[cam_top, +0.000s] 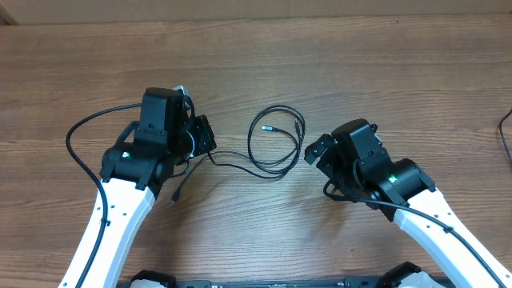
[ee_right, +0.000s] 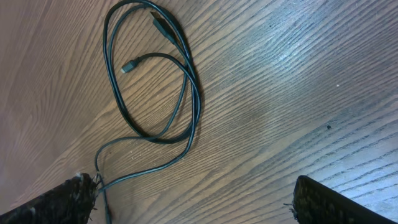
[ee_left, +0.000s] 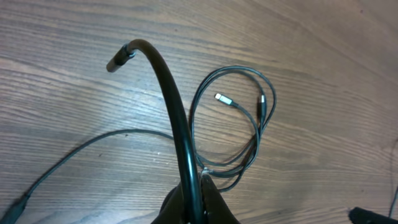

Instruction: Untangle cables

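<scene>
Black cables point(cam_top: 249, 140) loop loosely at worktop point(cam_top: 400, 64) centre. Left jaws, at the loop's 9 o'clock, closed on one strand. Right jaws, 3 o'clock, spread wide.

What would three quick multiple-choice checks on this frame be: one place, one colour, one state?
1. Where does the coiled cable loop lie in the overhead view?
A) left of the left arm
B) between the left gripper and the right gripper
C) at the far right edge of the picture

2. What colour is the loop?
A) white
B) red
C) black

3. How does the right gripper stand?
A) open, gripping nothing
B) shut on the loop
C) shut on a plug tip

Answers:
1: B, the coil sits in the gap between the two grippers.
2: C, it reads black against the wooden table in every view.
3: A, the right wrist view shows its fingers wide apart with nothing clamped.
</scene>
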Controlling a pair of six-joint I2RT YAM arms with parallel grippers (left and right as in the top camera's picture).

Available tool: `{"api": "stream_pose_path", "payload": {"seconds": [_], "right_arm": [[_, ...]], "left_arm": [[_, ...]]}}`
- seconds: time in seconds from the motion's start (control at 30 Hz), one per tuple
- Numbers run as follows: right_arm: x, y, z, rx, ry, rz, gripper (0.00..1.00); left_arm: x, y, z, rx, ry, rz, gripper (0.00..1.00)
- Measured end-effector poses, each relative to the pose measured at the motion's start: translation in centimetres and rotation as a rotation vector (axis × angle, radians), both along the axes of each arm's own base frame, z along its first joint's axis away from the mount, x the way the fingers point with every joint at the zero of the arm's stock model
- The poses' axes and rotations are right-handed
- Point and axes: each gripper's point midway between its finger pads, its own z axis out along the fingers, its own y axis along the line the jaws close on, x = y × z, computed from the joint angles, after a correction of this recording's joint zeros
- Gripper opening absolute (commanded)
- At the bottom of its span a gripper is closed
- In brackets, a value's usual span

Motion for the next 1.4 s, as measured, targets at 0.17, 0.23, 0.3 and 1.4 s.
{"api": "stream_pose_path", "payload": {"seconds": [0.17, 0.23, 0.3, 1.4], "right_arm": [[0.0, 0.0, 0.0, 0.0, 0.0, 0.0, 1.0], [0.0, 0.0, 0.0, 0.0, 0.0, 0.0, 1.0], [0.0, 0.0, 0.0, 0.0, -0.001, 0.0, 1.0], [0.0, 0.0, 0.0, 0.0, -0.001, 0.0, 1.0]], "left_arm": [[0.5, -0.1, 1.3, -0.014, -0.028, 0.008, 0.04], [0.6, -0.1, 1.5, -0.016, -0.032, 0.009, 0.04], [0.4, -0.1, 1.3, -0.014, -0.023, 0.01, 0.04], [0.1, -3.2, -0.3, -0.136, 0.072, -0.111, 0.04]]}}
